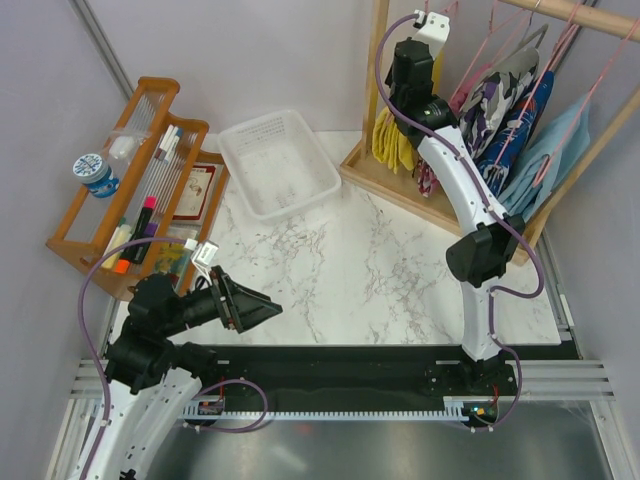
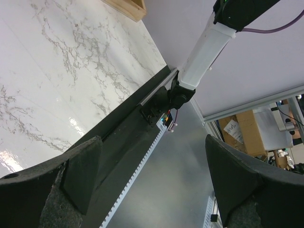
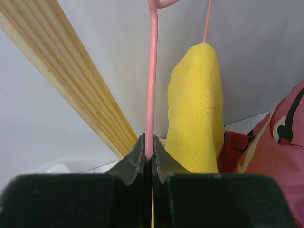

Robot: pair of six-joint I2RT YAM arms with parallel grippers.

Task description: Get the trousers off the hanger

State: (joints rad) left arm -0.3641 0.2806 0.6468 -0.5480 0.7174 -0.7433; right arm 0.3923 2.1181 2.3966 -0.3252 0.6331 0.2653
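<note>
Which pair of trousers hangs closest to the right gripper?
The plain yellow pair: the right gripper is shut on the pink hanger right beside it. The pink camouflage pair hangs farther to the side.

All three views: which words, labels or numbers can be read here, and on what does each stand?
None can be read.
Blue round tub: print on its white lid, too small.
Red-bordered card: blurred.
White label on the cardboard box: blurred.
</note>
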